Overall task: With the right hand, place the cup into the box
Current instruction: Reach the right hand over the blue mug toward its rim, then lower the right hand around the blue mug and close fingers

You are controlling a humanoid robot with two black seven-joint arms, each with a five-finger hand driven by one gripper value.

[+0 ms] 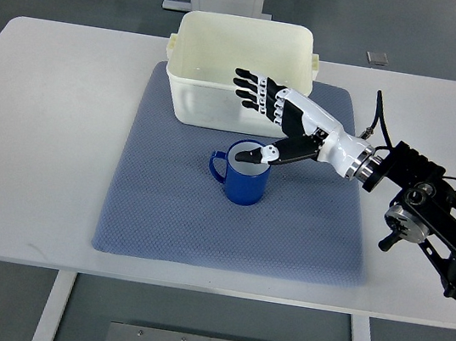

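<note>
A: Where's the blue cup (244,177)?
B: Upright on the grey mat (163,204), just in front of the white box (190,88).
A: And the right hand (274,117)?
B: Above the cup, fingers spread, thumb over its rim.

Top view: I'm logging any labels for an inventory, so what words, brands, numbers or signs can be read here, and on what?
None can be read.
Cup: plain blue, no print visible.
Box: plain cream, no label visible.
Mat: textured, no text.
Right hand and its arm: no legible markings.
Small plate on the floor: too small to tell.
</note>
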